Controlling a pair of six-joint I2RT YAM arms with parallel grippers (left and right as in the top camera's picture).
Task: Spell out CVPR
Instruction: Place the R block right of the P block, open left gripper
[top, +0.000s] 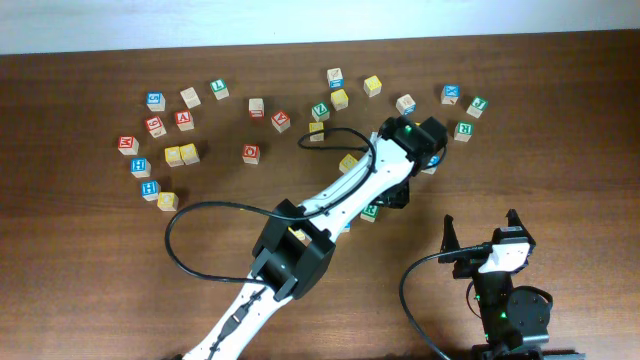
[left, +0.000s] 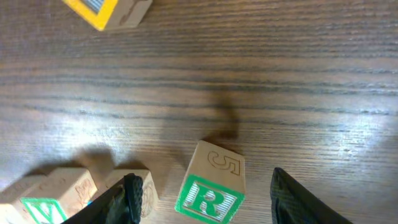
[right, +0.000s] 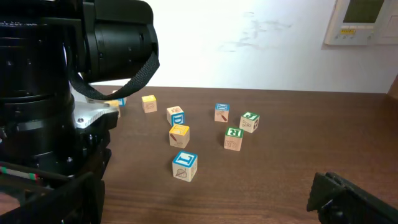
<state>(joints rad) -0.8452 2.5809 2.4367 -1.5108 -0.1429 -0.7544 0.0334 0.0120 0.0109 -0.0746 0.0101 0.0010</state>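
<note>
Now the left gripper (left: 206, 198) is hovering open, its fingers (left: 132, 194) standing on either side of the green R block (left: 211, 183) without touching it; the right gripper (top: 480, 224) is resting open, well apart.

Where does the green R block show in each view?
Overhead: R block, right of centre, half hidden by the left claw.
Left wrist: bottom centre, between the claw's fingers.
Right wrist: not in view.
Shared landmark: the left arm, in overhead and right wrist.
</note>
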